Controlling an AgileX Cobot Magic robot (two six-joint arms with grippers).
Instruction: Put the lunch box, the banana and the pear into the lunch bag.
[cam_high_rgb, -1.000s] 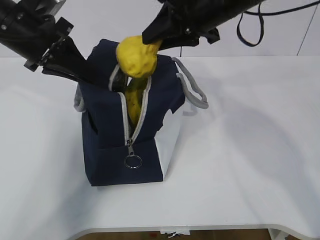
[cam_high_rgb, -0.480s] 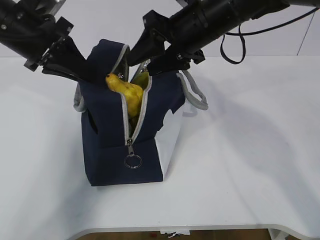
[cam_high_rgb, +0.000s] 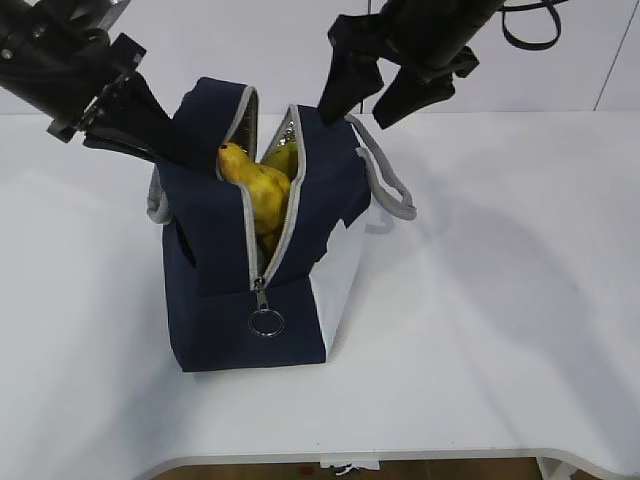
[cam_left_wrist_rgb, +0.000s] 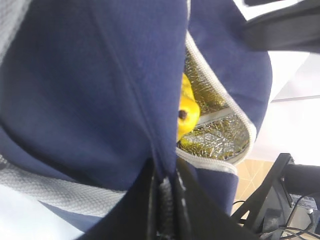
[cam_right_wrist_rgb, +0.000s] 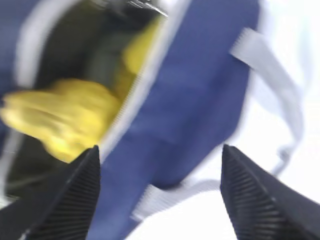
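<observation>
Inside your boxy navy fabric lunch bag the lumpy yellow pear rests; your right gripper hangs wide and empty, your left gripper pinches the bag's edge.

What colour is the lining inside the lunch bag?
Crinkled silver foil, seen through the lunch bag's open zipper; the lining shows best in the left wrist view.

The boxy navy fabric lunch bag stands upright on the white counter, its grey zipper open down to the ring pull at 6 o'clock. The lumpy yellow-orange pear sits in the opening — narrow top toward 10 o'clock. Just behind it, at 1 o'clock, a bright yellow banana shows against the silver lining.
</observation>
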